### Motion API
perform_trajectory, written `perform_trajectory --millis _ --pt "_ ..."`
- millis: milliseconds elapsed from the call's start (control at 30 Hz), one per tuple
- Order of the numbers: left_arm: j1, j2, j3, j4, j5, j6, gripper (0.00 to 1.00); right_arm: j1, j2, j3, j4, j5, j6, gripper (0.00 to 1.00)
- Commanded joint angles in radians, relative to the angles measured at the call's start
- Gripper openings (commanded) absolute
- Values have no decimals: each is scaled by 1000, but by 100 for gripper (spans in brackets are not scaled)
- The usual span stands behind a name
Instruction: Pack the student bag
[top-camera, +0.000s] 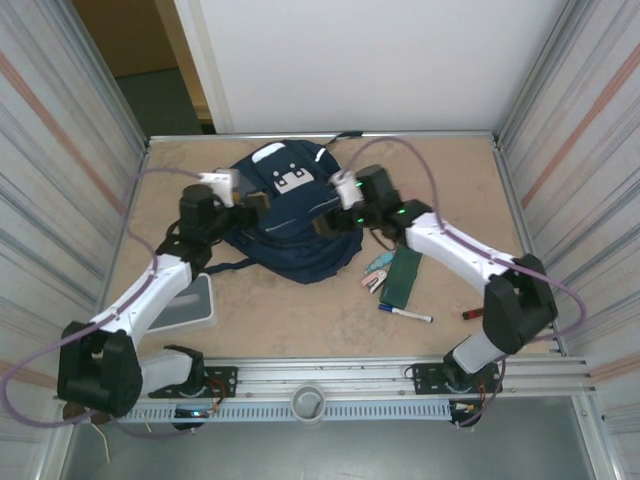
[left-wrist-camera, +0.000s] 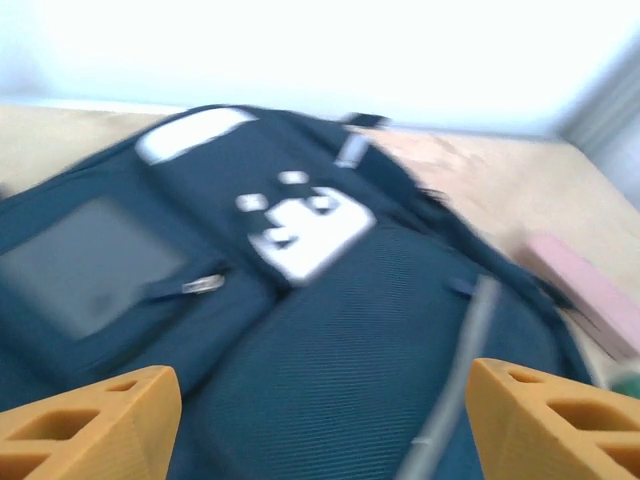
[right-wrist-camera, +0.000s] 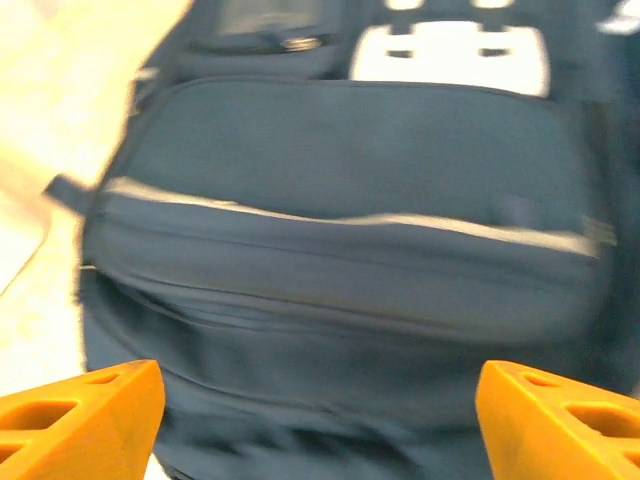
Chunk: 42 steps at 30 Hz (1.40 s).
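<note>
The backpack (top-camera: 290, 225) lies flat in the upper middle of the overhead view, near the far edge of the table (top-camera: 300, 320), with its top toward the back wall. Two white patches mark the navy fabric near the top: a plain rounded one (left-wrist-camera: 195, 133) and a larger one (left-wrist-camera: 305, 232) with small dark squarish marks. Both wrist views are blurred, so no letters or brand name can be read. A thin pale stripe (right-wrist-camera: 350, 222) runs across the front pocket in the right wrist view.

The left gripper (left-wrist-camera: 320, 430) hangs over the bag's left side. Its orange fingers (left-wrist-camera: 90, 425) sit far apart in the bottom corners of the frame, with the fabric spread between and beyond them and nothing held. The right gripper (right-wrist-camera: 320, 425) hangs over the bag's right front. Its fingers (right-wrist-camera: 560, 420) are also spread wide, with the front pocket filling the space above them. Whether either set of fingers touches the cloth cannot be told.

Right of the bag, a green pouch (top-camera: 403, 275), a marker pen (top-camera: 405, 314) and a small red item (top-camera: 472, 313) lie on the table. A white box (top-camera: 190, 300) sits at lower left.
</note>
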Motion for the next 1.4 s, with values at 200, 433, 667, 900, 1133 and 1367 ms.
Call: perform_trajectory --millis 200,433,667,900,1133,1367 --pt "-248 353 343 -372 -37 467 82 -289 -103 -106 -141 31 230 87" --pt "-275 529 503 -494 -101 508 76 -302 -93 -136 -139 71 226 88" --pt "-264 569 571 -520 -98 499 27 -341 3 -65 -240 263 134 93" --pt "-168 407 476 -344 172 364 0 -392 254 116 -322 370 -3 99" --pt "-105 363 458 -300 284 325 0 -422 417 214 -373 377 -85 99" --pt "-93 373 474 -308 300 323 0 -455 522 295 -413 253 -129 87"
